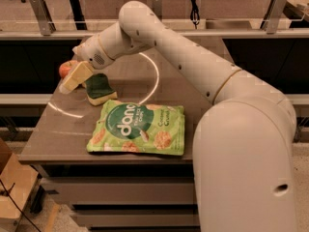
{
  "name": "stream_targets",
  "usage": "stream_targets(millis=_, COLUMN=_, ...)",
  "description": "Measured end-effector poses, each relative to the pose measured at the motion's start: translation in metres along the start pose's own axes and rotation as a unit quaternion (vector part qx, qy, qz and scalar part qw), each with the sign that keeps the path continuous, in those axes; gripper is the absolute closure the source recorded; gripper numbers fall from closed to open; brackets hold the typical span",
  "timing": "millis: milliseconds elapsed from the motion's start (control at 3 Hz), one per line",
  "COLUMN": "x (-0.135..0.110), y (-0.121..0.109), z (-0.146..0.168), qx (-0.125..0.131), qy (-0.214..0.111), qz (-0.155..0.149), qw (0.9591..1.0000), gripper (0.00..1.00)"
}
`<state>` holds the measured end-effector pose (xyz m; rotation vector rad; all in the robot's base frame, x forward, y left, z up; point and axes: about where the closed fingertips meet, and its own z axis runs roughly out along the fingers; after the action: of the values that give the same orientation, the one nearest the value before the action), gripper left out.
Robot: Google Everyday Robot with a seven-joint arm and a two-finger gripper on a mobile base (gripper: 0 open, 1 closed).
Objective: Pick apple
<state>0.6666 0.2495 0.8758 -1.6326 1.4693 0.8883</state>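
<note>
While the gripper (72, 79) hangs just beside the apple (64, 68) at the worktop's (58, 134) edge, its opening impossible to judge, it should close squarely without nudging the fruit off.

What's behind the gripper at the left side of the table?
The apple, at the far-left edge of the table. Only its left part shows; the gripper covers the rest, so contact cannot be judged.

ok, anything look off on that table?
Nothing stands out. The apple sits near the far left edge of the table, partly hidden by the gripper; the sponge and snack bag lie flat, nothing spilled.
</note>
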Motion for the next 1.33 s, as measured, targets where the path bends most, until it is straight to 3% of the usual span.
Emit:
stream_targets(millis=333, x=0.004, y=-0.006, z=0.011, qx=-0.005, qy=0.001, qz=0.008, qw=1.0, gripper=0.0)
stream_targets(millis=1333, x=0.013, y=-0.014, z=0.003, qx=-0.004, qy=-0.014, qz=0.03, qw=0.9994, gripper=0.65)
